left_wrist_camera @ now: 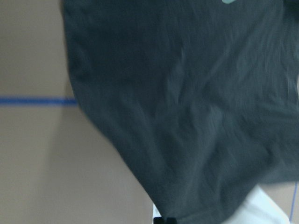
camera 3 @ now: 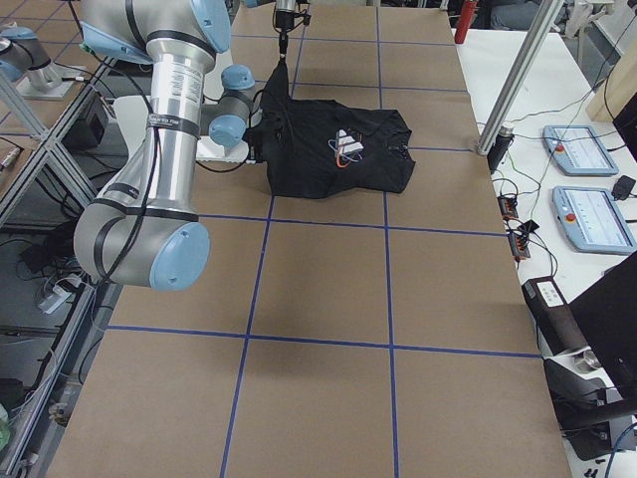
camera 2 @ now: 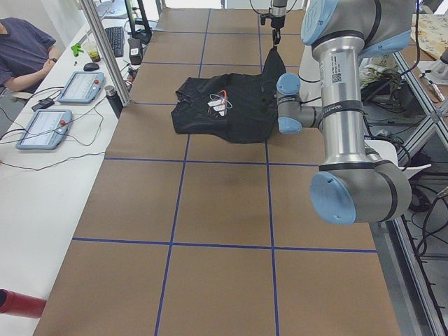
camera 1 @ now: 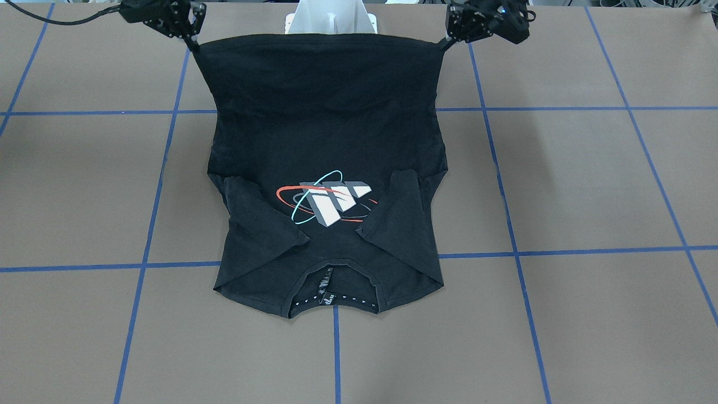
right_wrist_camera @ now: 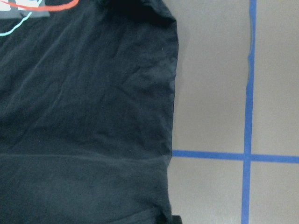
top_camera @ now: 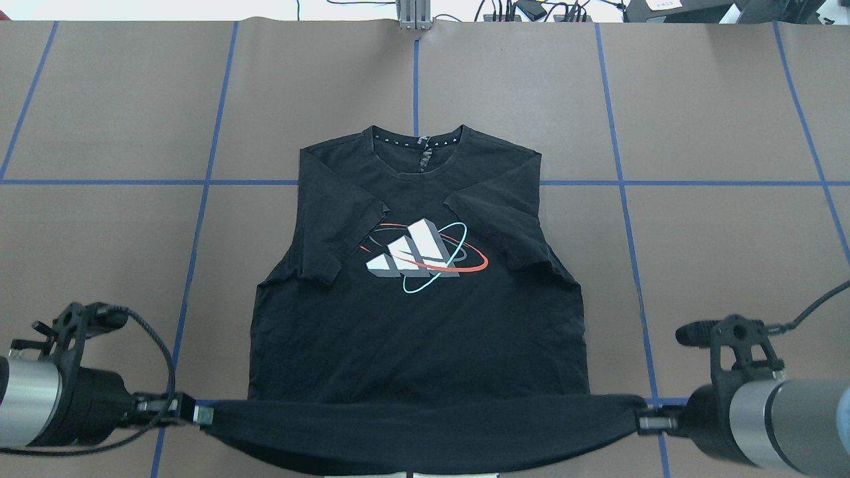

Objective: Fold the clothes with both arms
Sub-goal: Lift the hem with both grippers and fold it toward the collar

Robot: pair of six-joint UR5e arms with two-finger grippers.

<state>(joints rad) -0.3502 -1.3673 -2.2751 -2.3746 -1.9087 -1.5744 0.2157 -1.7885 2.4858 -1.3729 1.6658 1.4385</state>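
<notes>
The black T-shirt (top_camera: 418, 318) lies logo up on the brown table, collar at the far side, both short sleeves folded in over the chest (camera 1: 325, 123). Its bottom hem is lifted off the table and pulled taut between the two arms at the robot's edge. My left gripper (top_camera: 202, 415) (camera 1: 446, 44) is shut on the hem's left corner. My right gripper (top_camera: 641, 421) (camera 1: 193, 45) is shut on the right corner. Both wrist views show dark cloth hanging below (left_wrist_camera: 187, 116) (right_wrist_camera: 84, 116); the fingertips are barely seen there.
The white pedestal base (camera 1: 331, 19) stands just behind the raised hem. Blue tape lines (top_camera: 617, 182) grid the table. A metal post (camera 2: 105, 52), tablets (camera 2: 77, 87) and a seated person (camera 2: 21, 49) are along the far side bench.
</notes>
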